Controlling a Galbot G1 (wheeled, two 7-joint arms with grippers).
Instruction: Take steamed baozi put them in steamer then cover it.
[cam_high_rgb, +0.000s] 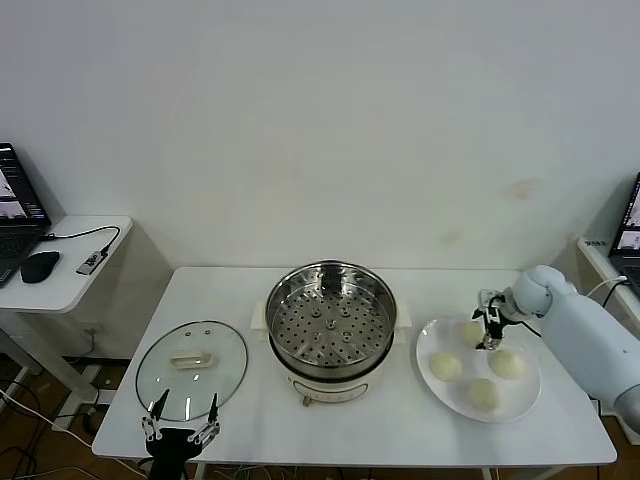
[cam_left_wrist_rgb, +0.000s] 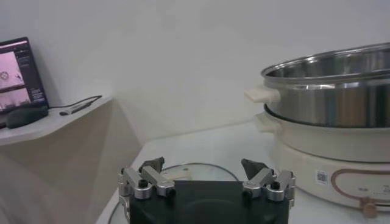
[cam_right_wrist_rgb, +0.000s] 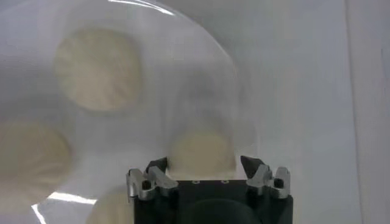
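Note:
Three steamed baozi (cam_high_rgb: 446, 366) (cam_high_rgb: 507, 363) (cam_high_rgb: 483, 394) lie clear on a white plate (cam_high_rgb: 428, 382) at the right. A fourth baozi (cam_right_wrist_rgb: 203, 151) sits at the plate's far edge between the fingers of my right gripper (cam_right_wrist_rgb: 204, 164) (cam_high_rgb: 488, 338). The jaws are open and straddle it closely. The steamer (cam_high_rgb: 330, 328) (cam_left_wrist_rgb: 329, 91) stands mid-table with an empty perforated tray. The cover (cam_high_rgb: 190, 368) (cam_left_wrist_rgb: 195, 172) lies flat to its left. My left gripper (cam_high_rgb: 186, 400) (cam_left_wrist_rgb: 202, 165) hangs open over the cover's near rim and holds nothing.
A side table (cam_high_rgb: 70, 275) on the left carries a laptop (cam_high_rgb: 15, 210), a mouse (cam_high_rgb: 40, 266) and a cable. Another laptop (cam_high_rgb: 630, 225) stands at the far right. The table's front edge runs just under my left gripper.

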